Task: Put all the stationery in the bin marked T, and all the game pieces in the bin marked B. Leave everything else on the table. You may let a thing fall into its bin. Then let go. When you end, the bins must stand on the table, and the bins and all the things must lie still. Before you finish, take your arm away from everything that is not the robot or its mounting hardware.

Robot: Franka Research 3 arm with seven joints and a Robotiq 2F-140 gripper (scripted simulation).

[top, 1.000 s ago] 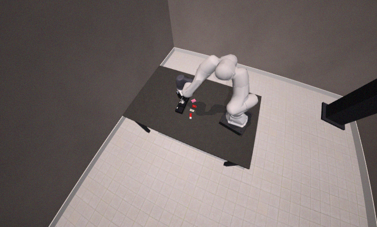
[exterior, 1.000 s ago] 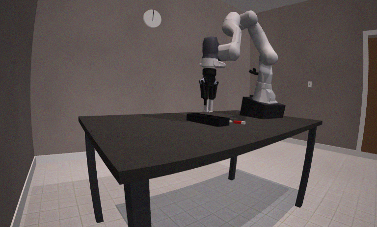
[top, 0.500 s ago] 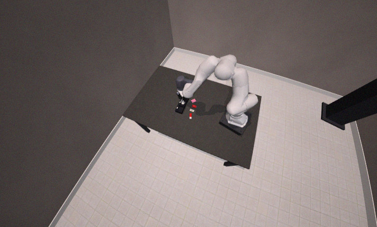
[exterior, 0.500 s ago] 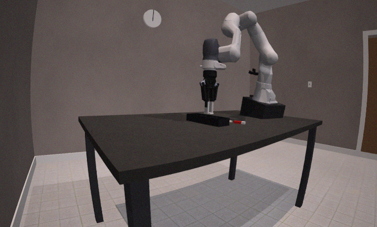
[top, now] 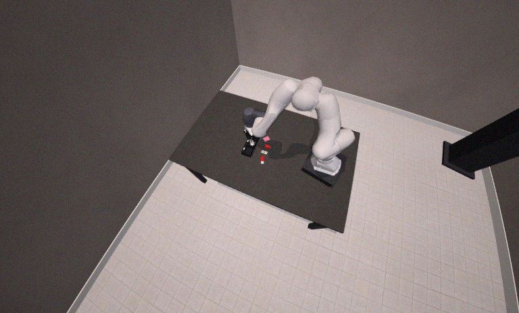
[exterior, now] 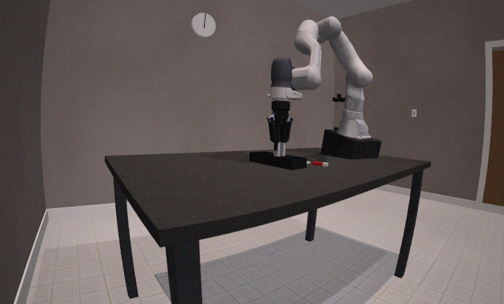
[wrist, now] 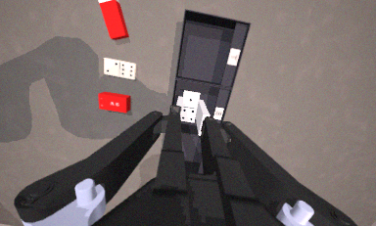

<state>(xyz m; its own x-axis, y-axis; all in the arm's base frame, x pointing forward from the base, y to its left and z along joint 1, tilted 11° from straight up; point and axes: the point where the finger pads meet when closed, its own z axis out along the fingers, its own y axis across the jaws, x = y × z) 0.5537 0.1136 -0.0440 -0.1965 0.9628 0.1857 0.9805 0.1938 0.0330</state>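
Because the white spotted domino (wrist: 192, 110) is a game piece bound for the bin marked B, we read the black two-fingered pincer (wrist: 191, 119) as pinching it and hanging low over the near compartment of the long black two-compartment bin (wrist: 240, 74), so that a release would drop it inside. We cannot read the white labels on the bin's wall. On the dark tabletop (wrist: 304, 89) left of the bin lie a red-and-white eraser (wrist: 114, 18), a white domino tile (wrist: 119, 68) and a small red block (wrist: 115, 102). Only the top view shows a pink flat piece (top: 266, 138); the exterior view shows the fingers just above the rim.
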